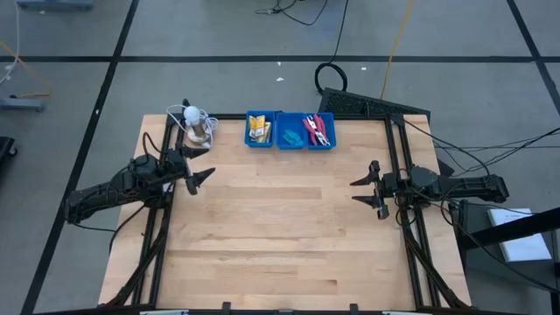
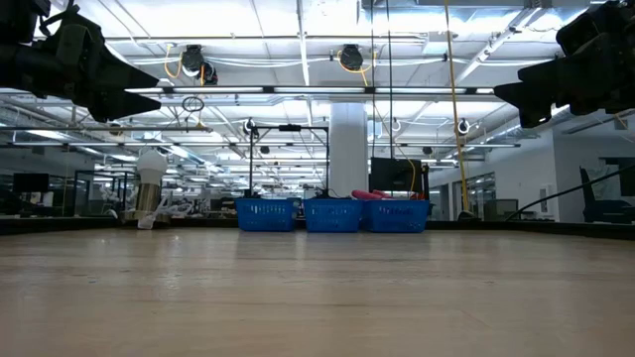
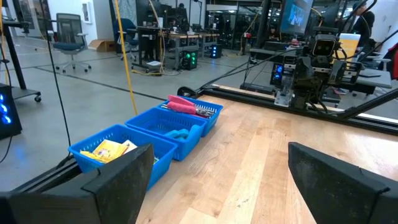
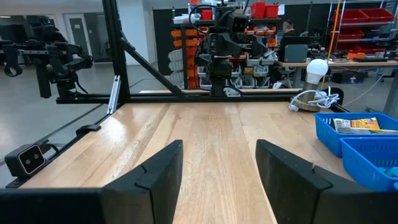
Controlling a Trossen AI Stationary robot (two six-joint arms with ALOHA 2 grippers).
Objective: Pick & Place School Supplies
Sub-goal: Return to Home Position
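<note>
The school supplies lie in a blue three-compartment tray at the table's far edge: yellow-orange packets in its left compartment, light-blue pieces in the middle, red-handled scissor-like tools in the right. My left gripper hovers open at the table's left side, pointing level toward the middle, with nothing between its fingers. At the right side my right gripper also stands open and level, with nothing in it.
A white round object with a coiled cable stands at the far left corner, left of the tray. Bare wooden tabletop spreads between the two grippers and toward the near edge. Black frame rails run along both table sides.
</note>
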